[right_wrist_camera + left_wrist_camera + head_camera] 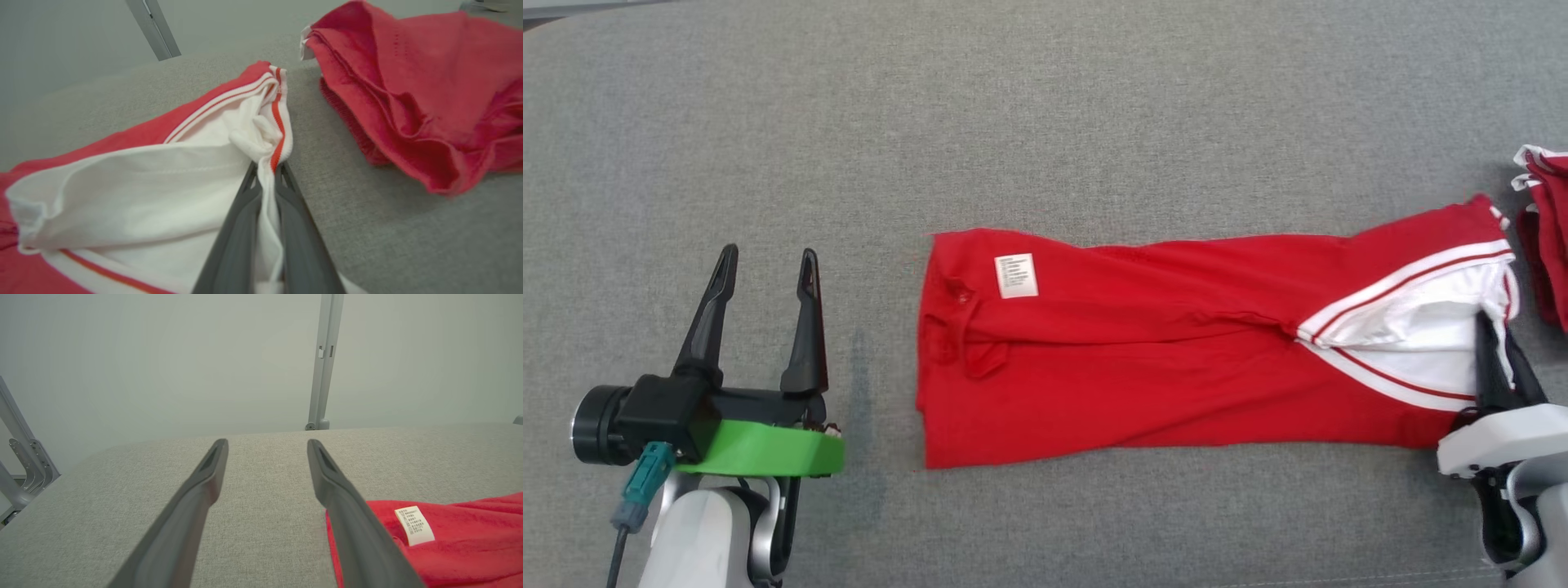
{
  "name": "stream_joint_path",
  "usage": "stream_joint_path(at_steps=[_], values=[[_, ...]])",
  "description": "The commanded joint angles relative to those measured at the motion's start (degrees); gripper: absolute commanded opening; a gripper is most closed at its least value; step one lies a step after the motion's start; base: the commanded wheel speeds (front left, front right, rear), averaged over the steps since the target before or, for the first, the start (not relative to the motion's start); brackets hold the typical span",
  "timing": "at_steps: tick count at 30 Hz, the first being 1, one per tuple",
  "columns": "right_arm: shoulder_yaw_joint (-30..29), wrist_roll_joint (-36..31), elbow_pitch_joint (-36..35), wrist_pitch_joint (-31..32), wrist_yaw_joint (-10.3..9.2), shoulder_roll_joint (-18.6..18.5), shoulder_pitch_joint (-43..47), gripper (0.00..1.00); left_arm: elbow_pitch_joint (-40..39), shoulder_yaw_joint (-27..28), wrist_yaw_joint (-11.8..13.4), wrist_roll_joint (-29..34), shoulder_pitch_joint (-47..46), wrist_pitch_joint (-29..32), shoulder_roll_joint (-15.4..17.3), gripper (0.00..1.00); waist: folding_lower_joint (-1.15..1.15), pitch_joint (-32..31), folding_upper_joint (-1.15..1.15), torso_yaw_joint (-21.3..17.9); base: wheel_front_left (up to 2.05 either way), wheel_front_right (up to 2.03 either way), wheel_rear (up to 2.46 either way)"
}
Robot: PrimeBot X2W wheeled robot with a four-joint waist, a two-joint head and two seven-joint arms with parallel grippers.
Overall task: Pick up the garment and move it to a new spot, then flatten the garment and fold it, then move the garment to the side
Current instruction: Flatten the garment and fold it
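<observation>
The garment, red with white panels and a white care label, lies folded lengthwise across the grey surface. Its white waistband end points right. My right gripper is shut on that white, red-striped waistband edge; in the right wrist view the cloth is pinched between the two fingers of the right gripper. My left gripper stands open left of the garment's left end, nothing between its fingers. In the left wrist view the left gripper points across bare surface, with the garment's labelled corner beside its right finger.
A second pile of red cloth lies at the right edge, close beyond the waistband; it appears large as red cloth in the right wrist view. Grey padded surface stretches around. A grey post stands behind its far edge.
</observation>
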Motion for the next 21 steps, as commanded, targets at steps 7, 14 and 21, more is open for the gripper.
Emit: stream_joint_path(at_steps=[7, 14, 21], values=[[0.1, -3.1, -7.4, -0.1, -0.11, -0.6, 0.0, 0.00, 0.4, 0.4, -0.5, 0.1, -0.5, -0.4, 0.0, 1.00, 0.00, -0.8, 0.00, -1.6, 0.00, 0.00, 0.00], [6.6, -5.1, -17.9, 2.3, -0.10, 2.5, -1.7, 0.00, 0.9, 0.0, -0.2, 0.7, -0.2, -0.4, 0.2, 1.00, 0.00, -2.0, 0.00, -1.7, 0.00, 0.00, 0.00], [18.2, -4.6, -24.5, 7.3, -0.09, 8.0, -3.8, 0.00, 1.1, -0.9, -0.4, 0.8, -0.9, -0.4, -0.4, 1.00, 0.00, -2.3, 0.00, 0.0, 0.00, 0.00, 0.00]])
